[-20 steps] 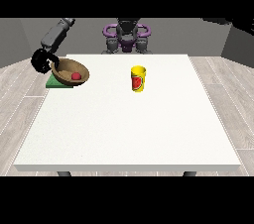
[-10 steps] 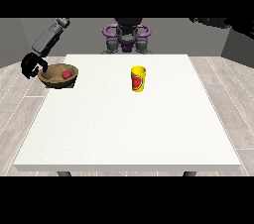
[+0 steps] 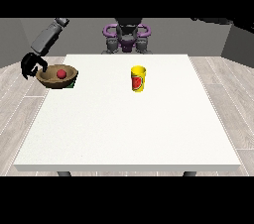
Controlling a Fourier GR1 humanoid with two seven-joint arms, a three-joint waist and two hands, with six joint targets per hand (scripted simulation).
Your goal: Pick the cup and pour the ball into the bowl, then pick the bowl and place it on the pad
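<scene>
The bowl [image 3: 58, 77], ball [image 3: 61, 74] inside, is set down partly on the pad, released, with the hand open beside its nine-o'clock rim.

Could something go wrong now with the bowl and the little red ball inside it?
Maybe. The bowl sits at the table's left edge, partly past it, with only a corner of the green pad showing under it, so it might tip off. The hand at the view's left is right at its rim; a bump could push it or jolt out the red ball.
</scene>
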